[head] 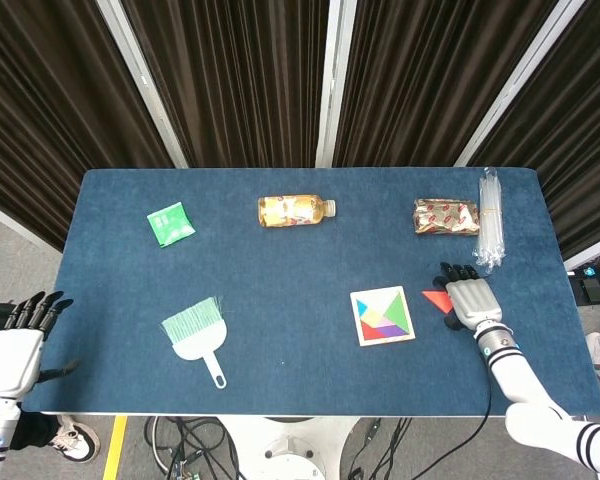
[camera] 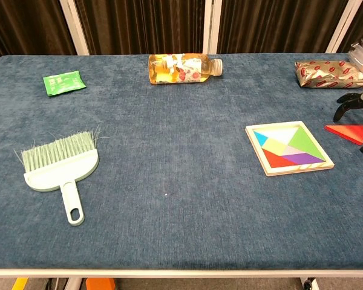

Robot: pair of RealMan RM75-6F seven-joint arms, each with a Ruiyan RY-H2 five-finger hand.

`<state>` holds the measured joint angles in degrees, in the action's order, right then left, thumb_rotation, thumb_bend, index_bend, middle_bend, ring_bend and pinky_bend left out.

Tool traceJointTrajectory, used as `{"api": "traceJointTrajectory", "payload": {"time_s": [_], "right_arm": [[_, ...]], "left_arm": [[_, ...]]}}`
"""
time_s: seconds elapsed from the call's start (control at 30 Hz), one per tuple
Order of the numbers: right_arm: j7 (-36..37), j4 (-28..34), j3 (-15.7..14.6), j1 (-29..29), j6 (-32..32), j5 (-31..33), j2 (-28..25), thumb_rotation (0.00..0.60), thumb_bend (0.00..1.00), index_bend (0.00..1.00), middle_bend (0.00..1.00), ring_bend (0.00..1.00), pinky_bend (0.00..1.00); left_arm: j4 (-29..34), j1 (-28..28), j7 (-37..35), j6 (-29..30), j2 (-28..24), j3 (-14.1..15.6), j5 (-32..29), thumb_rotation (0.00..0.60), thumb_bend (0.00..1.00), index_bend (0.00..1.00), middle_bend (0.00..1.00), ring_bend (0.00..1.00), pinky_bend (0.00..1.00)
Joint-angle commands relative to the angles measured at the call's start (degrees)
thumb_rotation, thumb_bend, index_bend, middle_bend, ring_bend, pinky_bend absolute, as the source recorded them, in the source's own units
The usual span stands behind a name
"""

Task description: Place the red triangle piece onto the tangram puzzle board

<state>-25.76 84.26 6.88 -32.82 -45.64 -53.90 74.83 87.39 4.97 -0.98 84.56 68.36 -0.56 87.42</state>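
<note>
Red triangle piece lies flat on the blue cloth, just right of the tangram puzzle board. Right hand over it, fingers spread, nothing held. Piece looks thin, stiff, light: pinch opposite edges. Left hand idle, released.

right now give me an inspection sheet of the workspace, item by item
surface: blue table, flat.
job's things: red triangle lies right of the board, apart from it.
clutter: brush, green packet, bottle on its side, wrapped snack, straws.
hands: right hand over the triangle, fingers spread, grip not clear; left hand off the table's left edge, holding nothing.
cables: black cables under the front edge.
surroundings: dark curtains behind.
</note>
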Motion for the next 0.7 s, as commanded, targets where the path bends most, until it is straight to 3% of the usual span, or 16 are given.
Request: {"api": "traceJointTrajectory", "payload": {"time_s": [0.03,0.7], "right_arm": [[0.19,-0.11,-0.21,-0.25,-0.36,0.17,0.20,0.600,0.20,0.25,0.00,0.00,0.00],[2.07,-0.46,-2.07,-1.06,-2.34,0.51,0.41,0.600,0.26,0.43,0.00,0.00,0.00]], "left_arm": [[0.01,0.00,-0.08,0.07,-0.03,-0.02,0.07,0.600,0.00,0.17,0.10,0.02,0.11],[-0.03,0.05,-0.27,-0.03,0.02,0.02,0.12,0.600,0.00,0.17,0.10,0.02,0.11]]}}
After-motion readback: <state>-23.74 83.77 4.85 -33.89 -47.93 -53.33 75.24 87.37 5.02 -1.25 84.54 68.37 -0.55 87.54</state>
